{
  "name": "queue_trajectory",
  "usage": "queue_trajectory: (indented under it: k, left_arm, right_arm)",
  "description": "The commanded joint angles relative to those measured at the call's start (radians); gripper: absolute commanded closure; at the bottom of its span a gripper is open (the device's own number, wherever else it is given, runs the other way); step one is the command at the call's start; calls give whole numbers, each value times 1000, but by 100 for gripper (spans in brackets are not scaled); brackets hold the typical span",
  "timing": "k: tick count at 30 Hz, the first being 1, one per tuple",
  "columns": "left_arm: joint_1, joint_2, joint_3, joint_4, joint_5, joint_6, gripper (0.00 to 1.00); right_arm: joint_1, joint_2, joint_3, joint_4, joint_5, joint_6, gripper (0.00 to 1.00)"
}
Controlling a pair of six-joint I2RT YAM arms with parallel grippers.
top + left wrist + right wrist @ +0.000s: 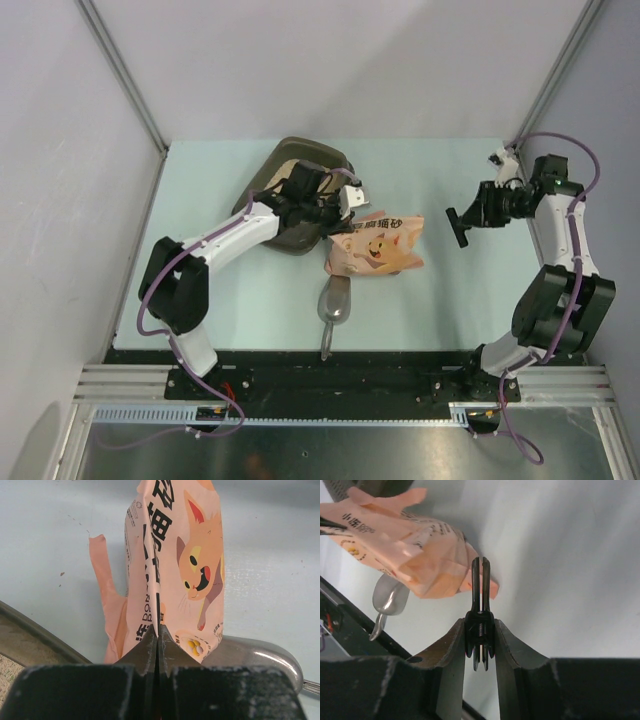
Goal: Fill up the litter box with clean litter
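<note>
The dark litter box (pixel 292 160) lies at the back left of the table, partly under my left arm. Its rim shows in the left wrist view (pixel 35 632), with a pale grainy patch of litter (pixel 7 672) inside it. My left gripper (pixel 350 208) is shut on the edge of the salmon-pink cat bag (pixel 378 245), beside the box's right rim. In the left wrist view the jaws (pixel 159 632) pinch the bag (pixel 175 565). My right gripper (pixel 470 218) is off to the right, shut on a black clip (pixel 480 587). The bag's far end (pixel 415 550) lies beyond it.
A grey metal scoop (pixel 334 305) lies just in front of the bag, its handle pointing to the near edge; it also shows in the left wrist view (pixel 260 655) and the right wrist view (pixel 390 600). Grey walls enclose the pale green table (pixel 480 300).
</note>
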Motion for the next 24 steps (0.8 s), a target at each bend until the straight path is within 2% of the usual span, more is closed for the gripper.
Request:
queue_trajectory:
  k: [1,2,4,14,24]
  left_arm:
    - [4,-45,27,17,42,-10,99]
    - [3,-47,25,18,44,-16,99]
    - [3,-50,19,20,42,-18,98]
    - [0,-58,11,17,27,-21,96]
    - [-3,-74,-16,17,24,-25,96]
  right_arm:
    - [-3,-4,-50,76,100,198,100]
    - [-3,3,-61,82,175,218,100]
    - [-9,30,-104,82,222,220,100]
    - [-38,70,-294,121,226,318,100]
    - [-40,84,-343,170,295,345,100]
